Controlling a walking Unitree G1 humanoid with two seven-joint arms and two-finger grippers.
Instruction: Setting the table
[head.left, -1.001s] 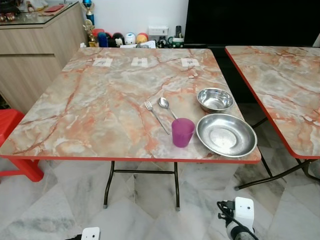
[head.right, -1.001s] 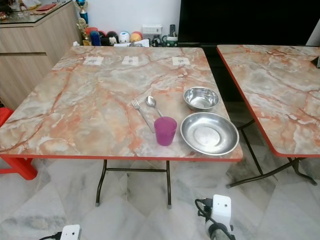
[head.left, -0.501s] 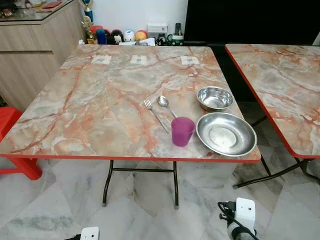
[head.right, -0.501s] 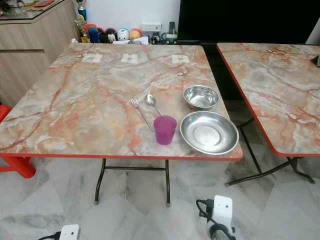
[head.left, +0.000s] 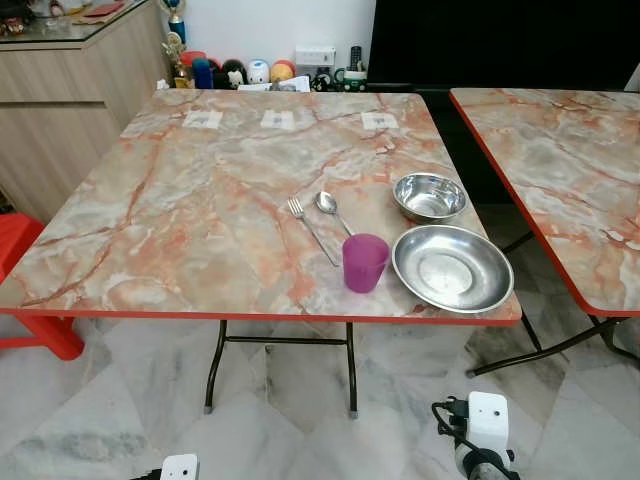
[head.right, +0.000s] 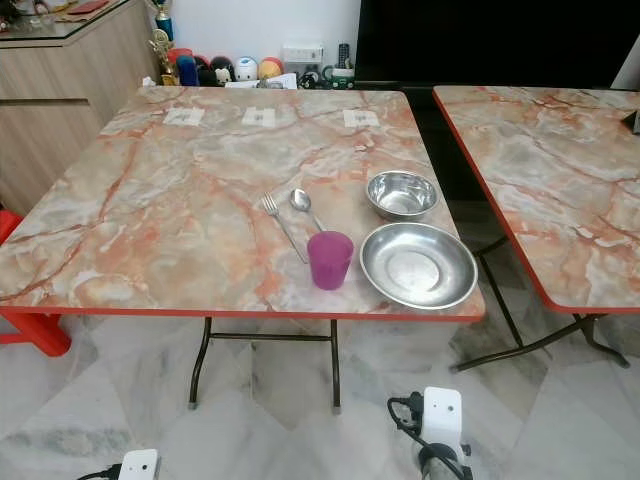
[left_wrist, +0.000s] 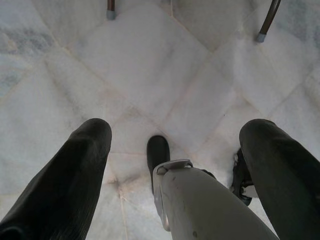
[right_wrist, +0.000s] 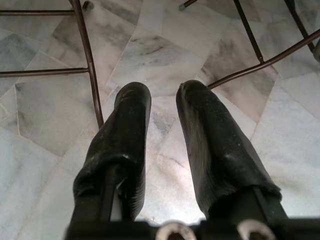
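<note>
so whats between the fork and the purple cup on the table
The spoon lies between the fork and the purple cup, close beside the fork; its handle runs toward the cup. The left eye view shows this best.

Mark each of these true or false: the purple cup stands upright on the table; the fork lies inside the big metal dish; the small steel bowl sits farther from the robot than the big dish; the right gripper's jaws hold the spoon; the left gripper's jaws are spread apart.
1. The purple cup stands upright on the table. True.
2. The fork lies inside the big metal dish. False: it lies on the tabletop beside the spoon, left of the cup.
3. The small steel bowl sits farther from the robot than the dish. True.
4. The right gripper holds the spoon. False: its jaws hang empty over the floor.
5. The left gripper has its jaws spread apart. True.
</note>
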